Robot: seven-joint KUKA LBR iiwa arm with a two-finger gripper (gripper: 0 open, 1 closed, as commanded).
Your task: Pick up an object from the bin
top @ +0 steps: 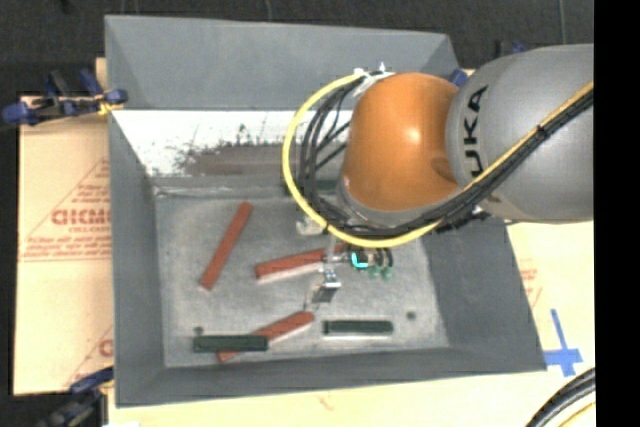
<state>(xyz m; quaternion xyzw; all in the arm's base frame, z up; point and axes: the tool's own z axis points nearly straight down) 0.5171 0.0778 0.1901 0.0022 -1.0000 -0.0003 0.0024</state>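
Gripper low in bin, beside red-brown stick

Overhead cam, my remote feed: the gripper hangs low over the floor of the grey metal bin, a little right of ctr, w/ the arm coming in from the right. Wide or narrow? I can't tell. The orange cover and a loop of yellow and black cables sit over most of it. Just a bit of bright metal shows below them, w/ a small green light beside it.

Nearest thing is the red-brown stick, lying almost level across the mid floor, its right end running up to the gripper's upper-left side. Touching or only just beside, I can't make out.

Left of that, well apart from the gripper, a second red-brown stick lies steeply tilted, top end to the right. Toward the front wall a third red-brown stick lies at a slight slant, below-left of the gripper and near it. Its left end meets a dark green bar lying flat along the front edge of the floor. Another dark green bar lies level just below-right of the gripper, apart from it. A small dark speck sits further right on the floor.
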